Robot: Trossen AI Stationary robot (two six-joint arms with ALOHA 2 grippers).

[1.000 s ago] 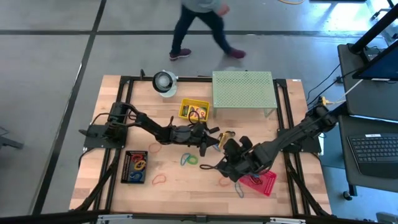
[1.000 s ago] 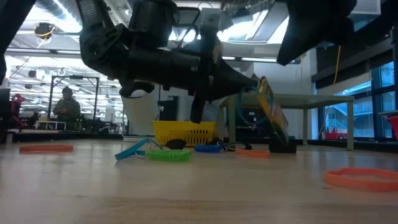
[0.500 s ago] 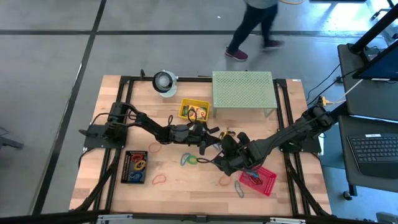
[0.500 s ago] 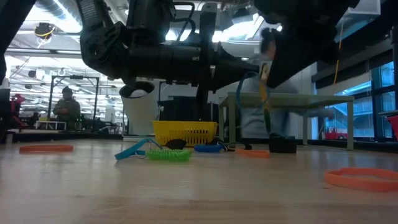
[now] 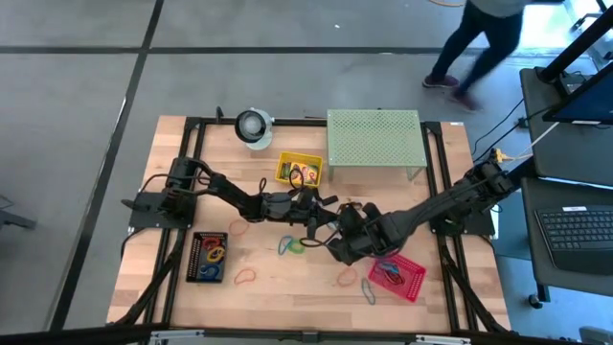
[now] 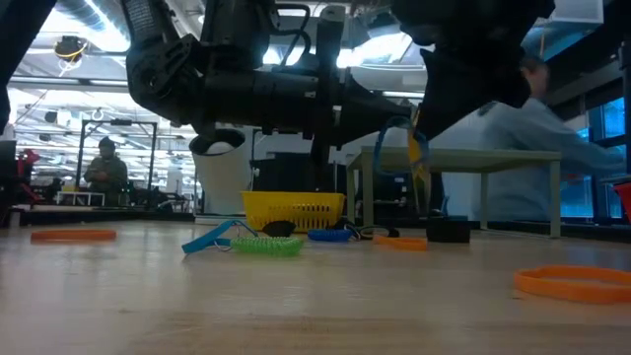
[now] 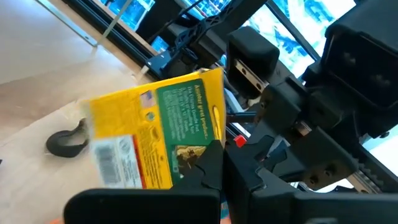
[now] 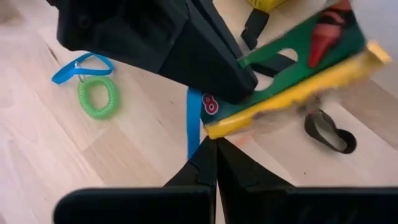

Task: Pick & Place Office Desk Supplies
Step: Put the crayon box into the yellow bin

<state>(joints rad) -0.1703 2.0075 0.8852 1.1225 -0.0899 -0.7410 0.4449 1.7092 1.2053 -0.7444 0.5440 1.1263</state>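
Observation:
A yellow-and-green crayon box [image 7: 161, 130] hangs above mid-table, held by my left gripper [image 7: 214, 171], which reaches in level from the table's left [image 5: 329, 204]. A blue rubber band [image 8: 194, 121] hangs in a loop from my left gripper's fingertips beside the box; my right gripper [image 8: 214, 152], which slants down from the table's right [image 5: 337, 233], is shut at the box's edge. In the low view the box [image 6: 418, 158] shows edge-on, the blue loop beside it. A green coil band [image 8: 96, 96] and another blue band [image 8: 78, 65] lie on the table below. My left gripper pinches the crayon box by one edge near a corner [image 7: 200, 157] between its two fingers, coming in level from the table's left. The box juts out past the fingertips, lifted clear of the table. My right gripper has its shut fingertips at the crayon box's edge, slanting down from the table's right. The blue rubber band hangs in a loop from my left gripper's fingertips, clear of the table.
A yellow basket [image 5: 299, 170], a pale green perforated stand [image 5: 374, 139] and a white roll [image 5: 253, 126] stand at the far side. A black tray [image 5: 209, 255] sits near left, a red basket [image 5: 397, 276] near right. Loose bands [image 5: 245, 276] and a black clip [image 8: 326, 130] lie about. A person [image 5: 479, 43] walks beyond the far edge.
My right gripper has moved down and toward the table's left and far side, up to the crayon box in my left gripper. In the low view the box has gone from a tilt to nearly upright. My left gripper has kept its place.

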